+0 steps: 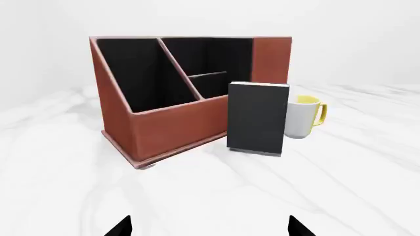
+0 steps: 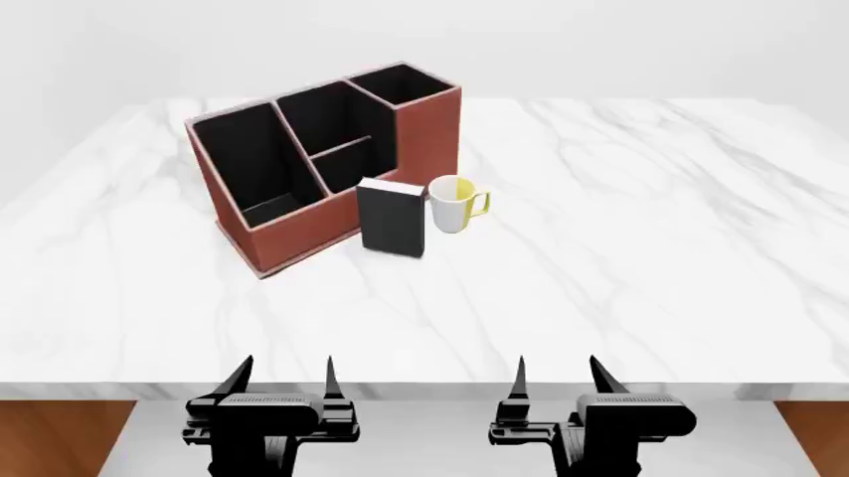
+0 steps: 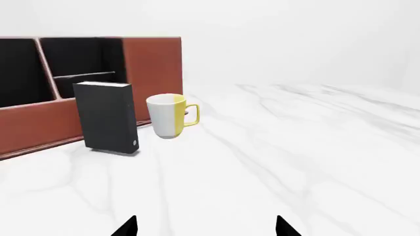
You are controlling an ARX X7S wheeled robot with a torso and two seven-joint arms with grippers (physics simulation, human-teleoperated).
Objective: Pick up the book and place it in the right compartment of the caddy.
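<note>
1. Step in hand: the very start, as I read it. Nothing is gripped and the approach to the book (image 2: pixel 392 217) is not yet made.

2. The book stands upright on the white marble tabletop (image 2: pixel 637 248), just in front of the caddy (image 2: pixel 318 174), so close to its low front wall that I cannot tell whether they touch. Black cover faces me; white page edges show along the top.

3. A white-and-yellow mug (image 2: pixel 452 205) stands just beside the book, on the side away from the caddy's long end section, handle pointing away from the book. It also sits in front of the caddy's tall end.

4. Target: the right compartment (image 2: pixel 402 87), the squarish black-lined section at the caddy's tall end, behind the book and the mug. It looks empty from the head view.

5. Left gripper (image 2: pixel 282 383): fingers apart, nothing between them, parked at the near table edge, well away from the caddy.

6. Right gripper (image 2: pixel 558 383): fingers likewise apart and empty, also at the near edge, well apart from the caddy.

7. Next move, my judgement: reach one arm forward to the book and close across its thickness. The mug crowds one side and the caddy wall the back, so finger clearance is tight.

8. After the grasp I must lift the book above the tall reddish-brown wall before lowering it in.
</note>
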